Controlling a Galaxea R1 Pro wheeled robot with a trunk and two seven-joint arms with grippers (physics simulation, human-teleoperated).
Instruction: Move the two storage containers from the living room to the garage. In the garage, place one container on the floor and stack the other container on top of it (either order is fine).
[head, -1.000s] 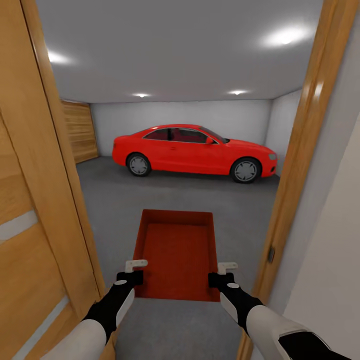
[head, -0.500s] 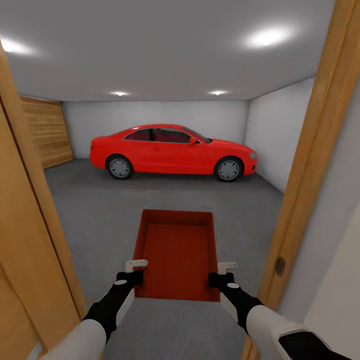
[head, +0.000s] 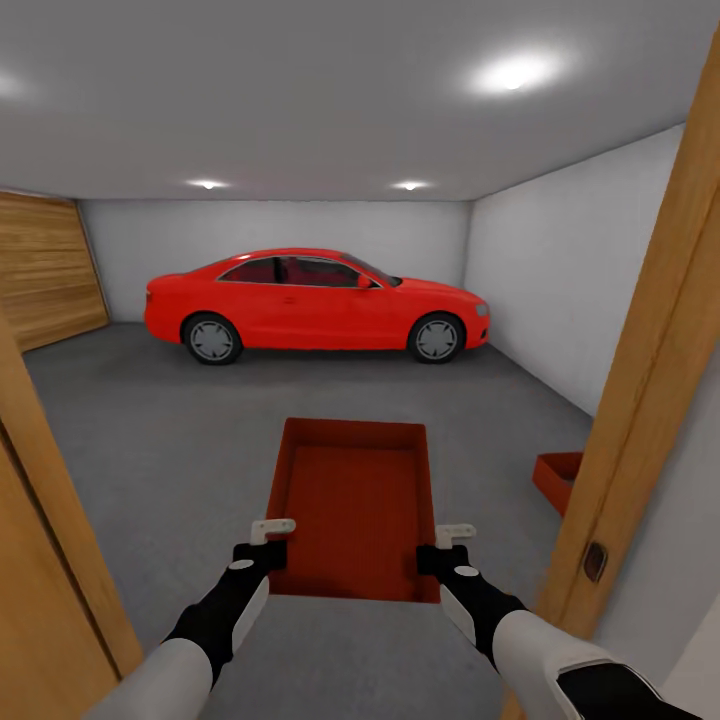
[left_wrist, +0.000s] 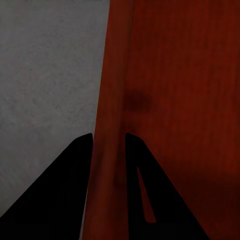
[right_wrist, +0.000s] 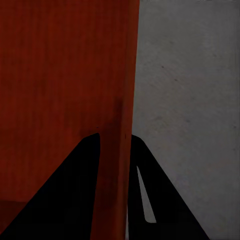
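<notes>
The carried storage container (head: 352, 505) sits out front over the garage floor (head: 150, 440), left gripper (head: 268, 540) and right gripper (head: 438, 545) each pinching a thin side wall, and it looks light and stiff but tippy, while the other container (head: 557, 478) waits on the right.

Two arms reach out ahead, alike — smooth white shells on the forearms, narrowing into glossy black wrists, each with a pale oval patch on top. Small off-white brackets sit above the left gripper (head: 271, 541) and the right gripper (head: 436, 548). Up close the fingers (left_wrist: 75, 190) are flat black wedges — the right-hand one in each wrist view has a narrow slot through it.
</notes>
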